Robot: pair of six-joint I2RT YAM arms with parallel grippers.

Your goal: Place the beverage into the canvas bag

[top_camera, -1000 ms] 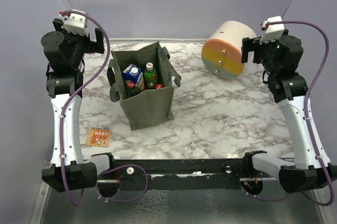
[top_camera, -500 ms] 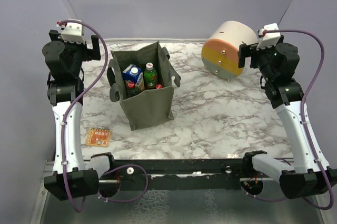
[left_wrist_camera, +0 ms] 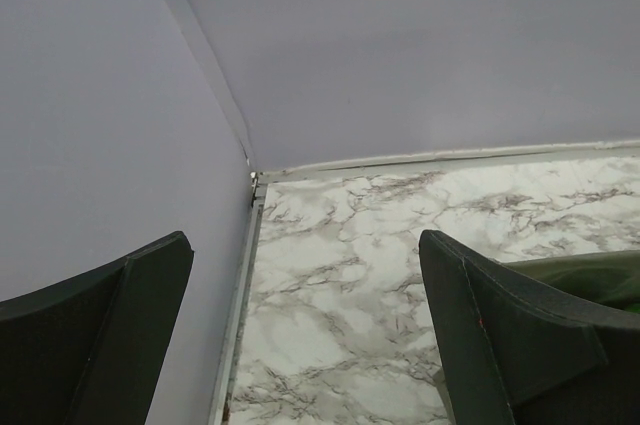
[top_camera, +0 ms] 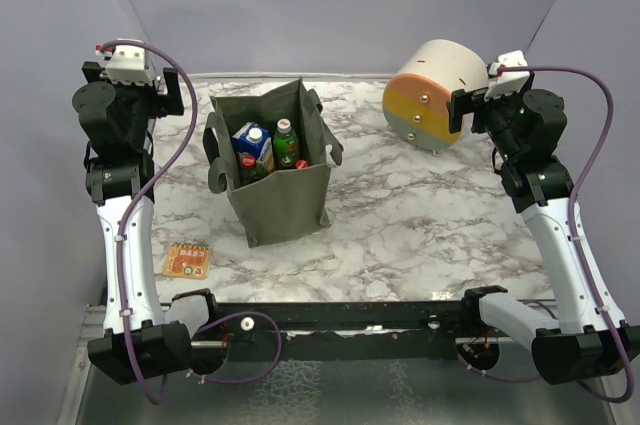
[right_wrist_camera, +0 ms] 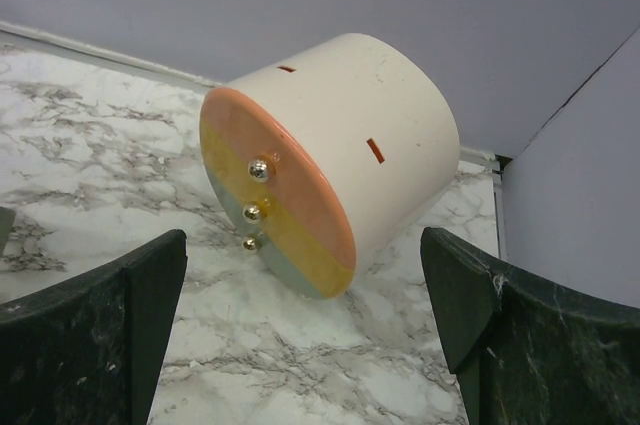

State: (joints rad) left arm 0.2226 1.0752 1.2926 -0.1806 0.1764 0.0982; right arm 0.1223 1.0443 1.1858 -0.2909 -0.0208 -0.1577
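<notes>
The olive canvas bag (top_camera: 278, 185) stands upright on the marble table, left of centre. Inside it I see a blue-and-white carton (top_camera: 254, 141), a green bottle (top_camera: 286, 143) and some red caps beside them. My left gripper (top_camera: 170, 95) hangs high, to the left of the bag and apart from it, open and empty. In the left wrist view it (left_wrist_camera: 305, 345) faces the table's back-left corner, with a strip of the bag (left_wrist_camera: 595, 273) at the right edge. My right gripper (top_camera: 458, 111) is open and empty, facing the cream-and-orange cylinder (right_wrist_camera: 320, 180).
The cream-and-orange cylinder (top_camera: 432, 95) lies on its side at the back right, just left of my right gripper. A small orange packet (top_camera: 188, 260) lies near the front left. Purple walls close in the back and both sides of the table (top_camera: 420, 215).
Both arms have shifted: the left wrist drifted left and slightly down, the right wrist sank a little toward the cylinder. Both grippers stayed open. The bag and its contents have not moved.
</notes>
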